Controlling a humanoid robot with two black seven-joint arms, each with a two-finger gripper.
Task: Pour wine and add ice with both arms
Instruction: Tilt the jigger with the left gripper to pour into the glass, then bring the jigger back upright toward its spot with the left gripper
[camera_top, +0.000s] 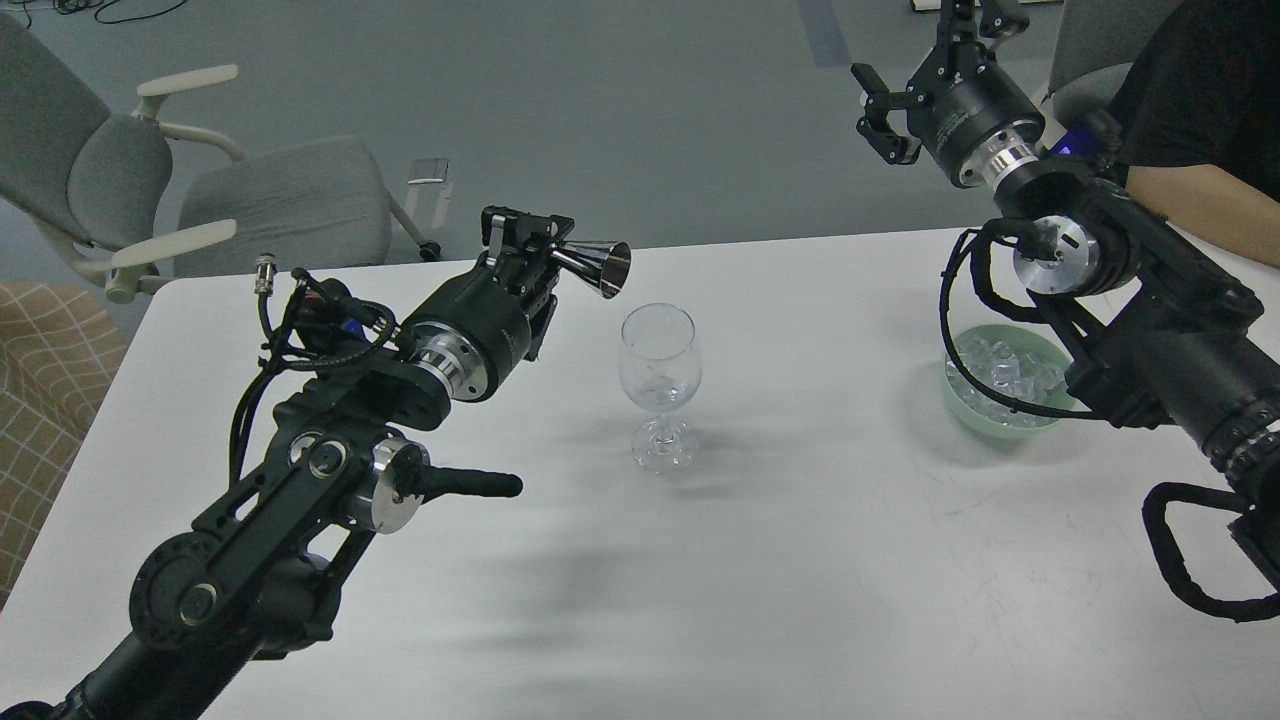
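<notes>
A clear wine glass (657, 383) stands upright on the white table (780, 560), with a little clear liquid in its bowl. My left gripper (535, 245) is shut on a steel jigger (597, 268), held on its side up and to the left of the glass rim, its mouth facing right. A pale green bowl (985, 418) holds several clear ice cubes (1010, 370) at the right; my right arm partly hides it. My right gripper (925, 60) is open and empty, raised high beyond the table's far edge.
A grey office chair (200, 200) stands beyond the far left corner. A person's bare forearm (1205, 215) rests at the far right edge of the table. A checked beige cushion (45, 390) lies left of the table.
</notes>
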